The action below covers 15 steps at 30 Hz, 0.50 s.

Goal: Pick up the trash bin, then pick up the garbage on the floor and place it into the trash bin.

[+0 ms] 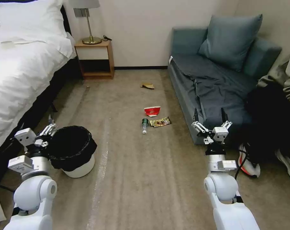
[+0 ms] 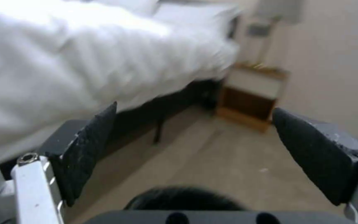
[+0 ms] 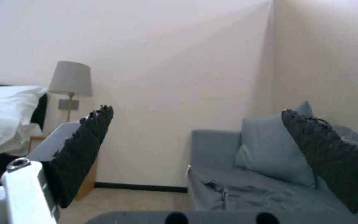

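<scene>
The left gripper [image 1: 50, 130] hovers with fingers spread at the bin [image 1: 75, 153] rim beside the bed [image 1: 20, 73], not yet lined up to grasp it. The right gripper [image 1: 212, 127] waits, fingers spread. The garbage [image 1: 152, 118] lies ahead on the floor [image 1: 141, 179].

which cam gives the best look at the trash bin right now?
Head view. It shows the whole trash bin on the carpet beside the bed: black bag over the rim, white base, with the left end effector at its rim. Left wrist view catches just a dark sliver of the bag between its open fingers. Right wrist view looks at the wall and sofa.
</scene>
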Tool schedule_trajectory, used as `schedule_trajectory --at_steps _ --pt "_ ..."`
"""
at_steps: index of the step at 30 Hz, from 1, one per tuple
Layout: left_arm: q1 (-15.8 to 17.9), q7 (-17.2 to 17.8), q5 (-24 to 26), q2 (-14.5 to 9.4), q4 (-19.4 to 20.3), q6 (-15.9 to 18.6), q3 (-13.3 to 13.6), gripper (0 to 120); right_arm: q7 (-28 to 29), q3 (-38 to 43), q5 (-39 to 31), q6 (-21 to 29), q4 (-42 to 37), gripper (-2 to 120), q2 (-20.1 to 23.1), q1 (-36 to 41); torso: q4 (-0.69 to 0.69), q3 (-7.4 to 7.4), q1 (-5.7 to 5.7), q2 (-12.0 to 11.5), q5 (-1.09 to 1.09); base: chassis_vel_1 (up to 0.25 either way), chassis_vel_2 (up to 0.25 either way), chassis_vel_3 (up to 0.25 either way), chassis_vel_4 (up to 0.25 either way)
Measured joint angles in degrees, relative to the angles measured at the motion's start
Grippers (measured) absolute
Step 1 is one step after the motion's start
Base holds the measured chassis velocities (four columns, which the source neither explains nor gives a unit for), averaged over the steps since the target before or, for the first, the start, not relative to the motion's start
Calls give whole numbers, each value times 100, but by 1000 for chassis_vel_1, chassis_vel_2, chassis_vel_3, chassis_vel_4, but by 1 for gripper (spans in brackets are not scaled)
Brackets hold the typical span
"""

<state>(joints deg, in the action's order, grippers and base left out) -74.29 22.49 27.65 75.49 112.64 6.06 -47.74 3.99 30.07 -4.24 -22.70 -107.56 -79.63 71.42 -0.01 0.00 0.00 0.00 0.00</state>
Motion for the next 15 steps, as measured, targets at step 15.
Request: schedule_trajectory --at_steps 15 --pt "233 1189 815 -35 -516 714 -153 100 -155 153 218 -468 -74 100 38 216 2 0 0 0 2 0 0 0 0"
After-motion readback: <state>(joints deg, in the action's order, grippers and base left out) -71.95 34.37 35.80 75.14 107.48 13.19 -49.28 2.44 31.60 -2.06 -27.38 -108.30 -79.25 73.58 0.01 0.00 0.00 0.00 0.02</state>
